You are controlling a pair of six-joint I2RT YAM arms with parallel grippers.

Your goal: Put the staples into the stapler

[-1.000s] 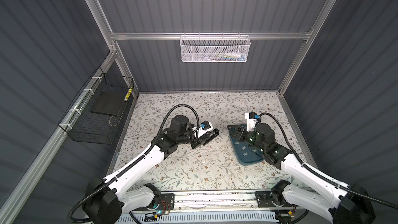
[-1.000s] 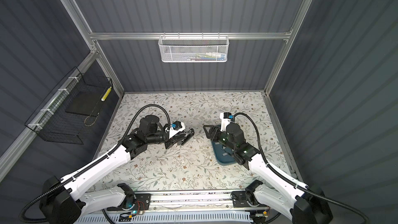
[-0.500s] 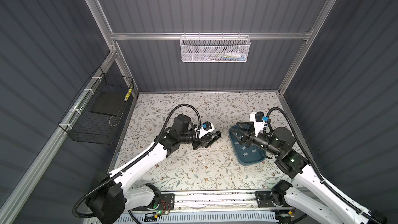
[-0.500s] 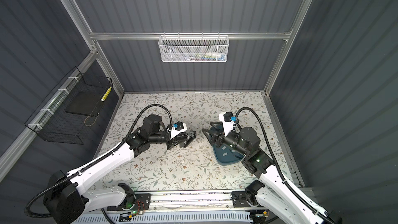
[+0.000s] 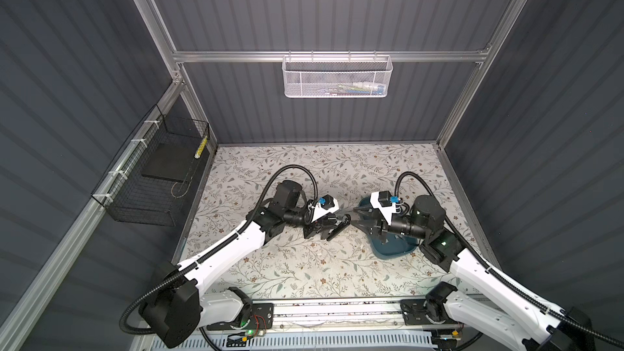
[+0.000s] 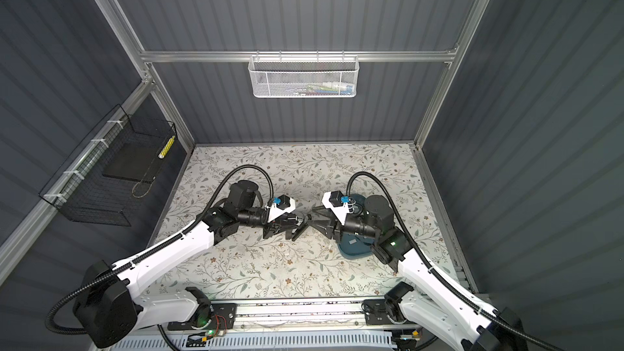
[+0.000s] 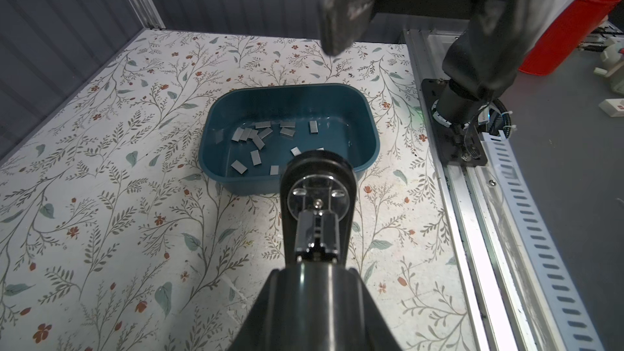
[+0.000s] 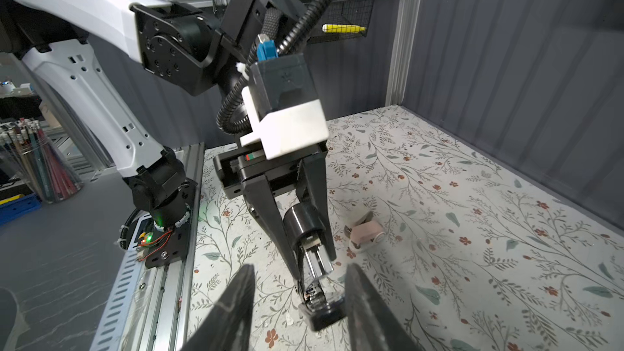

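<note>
Since a second ago the right pincer (image 5: 352,218) has swung off the blue-green tray (image 7: 368,136) and turned level toward the middle of the desk (image 5: 304,265), where it now meets the left pincer (image 8: 314,265). The left pincer is clenched on a black stapler (image 8: 302,224), gripping its body so that the shiny metal channel and clear front end point at the right arm. The right pincer is released: its two fingers (image 8: 364,298) stand apart on either side of the stapler's front end, one just beside it, the other with a clear gap. Whether it carries a strip cannot be told. The staples (image 7: 258,136), about a dozen small grey strips, lie scattered on the tray floor, and the tray sits on the desk toward its right edge. A small pink stapler (image 8: 363,231) lies on the desk near the left pincer, apart from it
</note>
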